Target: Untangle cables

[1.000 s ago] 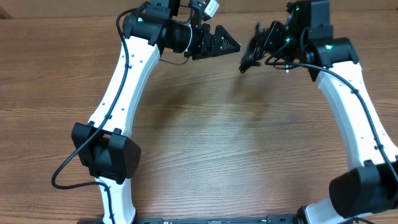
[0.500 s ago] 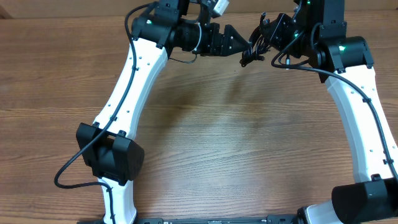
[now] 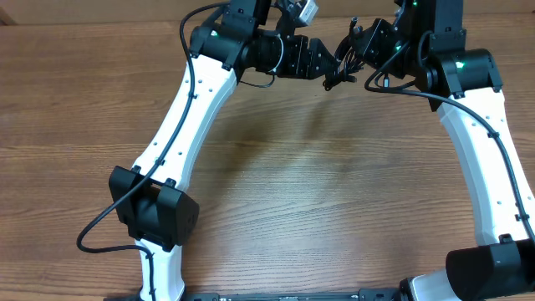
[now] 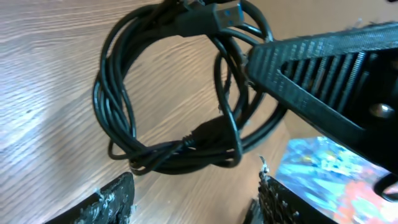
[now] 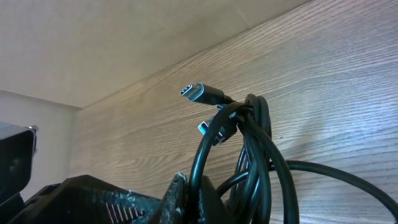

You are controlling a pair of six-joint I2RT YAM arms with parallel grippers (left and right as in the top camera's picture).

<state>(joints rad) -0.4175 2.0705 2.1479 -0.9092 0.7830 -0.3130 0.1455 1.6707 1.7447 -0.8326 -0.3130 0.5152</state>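
The cables are a tangled bundle of thin black cords hanging above the far middle of the table. My right gripper is shut on one strand of it. Above the grip, the loops rise to a silver-tipped plug and a blue-tipped plug. My left gripper faces the bundle from the left with its jaws open. The bottom of the loops hangs just beyond its fingertips, with nothing between them. One right finger crosses the left wrist view.
The wooden table lies below both raised arms. The left arm's elbow block stands front left and the right arm's base front right. A blurred blue and red patch shows beside my left gripper's right finger.
My left arm has reached right until its tips are at the hanging bundle, and its jaws have narrowed a little. The right arm rose a little, then held still with the cables.
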